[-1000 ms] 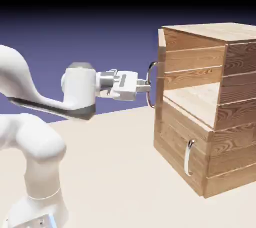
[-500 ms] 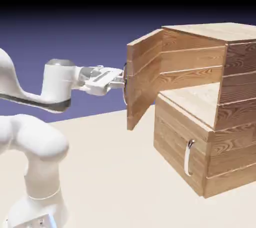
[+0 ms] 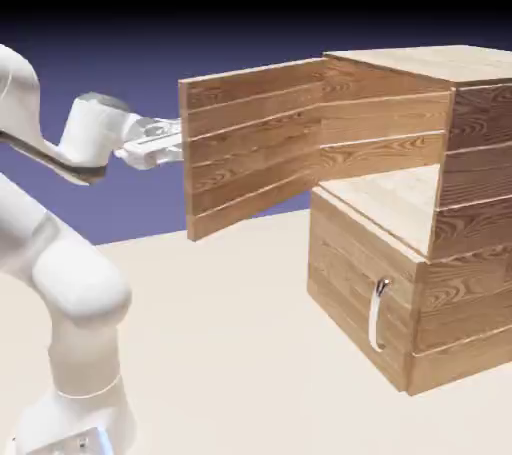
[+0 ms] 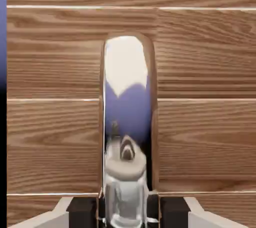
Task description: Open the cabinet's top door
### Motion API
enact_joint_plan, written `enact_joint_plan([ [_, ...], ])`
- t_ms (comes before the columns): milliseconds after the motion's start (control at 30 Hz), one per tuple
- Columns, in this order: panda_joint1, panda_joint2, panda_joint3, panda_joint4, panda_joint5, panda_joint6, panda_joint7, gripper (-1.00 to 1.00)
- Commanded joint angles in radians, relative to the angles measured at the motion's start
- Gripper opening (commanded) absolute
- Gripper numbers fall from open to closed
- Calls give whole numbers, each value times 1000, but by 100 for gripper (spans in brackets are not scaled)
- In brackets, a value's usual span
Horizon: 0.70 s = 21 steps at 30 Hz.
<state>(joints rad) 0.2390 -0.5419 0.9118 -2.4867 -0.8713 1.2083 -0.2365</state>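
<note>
Gripper (image 4: 128, 213) closed on the silver handle (image 4: 127, 117), which stretches ahead between its fingertips. Just beyond the handle, the top door (image 3: 255, 138) stands wide open, reaching from the gripper back to the cabinet (image 3: 475, 183), joined to it at the hinged edge.

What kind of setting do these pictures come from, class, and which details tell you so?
Probably a simulated robot test scene: a white robot arm works at a plain wooden cabinet, its upper door standing open, before a bare blue-violet backdrop fading to black.
</note>
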Motion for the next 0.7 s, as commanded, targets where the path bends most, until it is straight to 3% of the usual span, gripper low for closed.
enact_joint_plan([
  [0,-28,35,34,36,12,-37,16,-100],
  [367,-299,429,380,342,51,-414,251,-100],
  [667,-610,442,690,388,69,-442,265,-100],
])
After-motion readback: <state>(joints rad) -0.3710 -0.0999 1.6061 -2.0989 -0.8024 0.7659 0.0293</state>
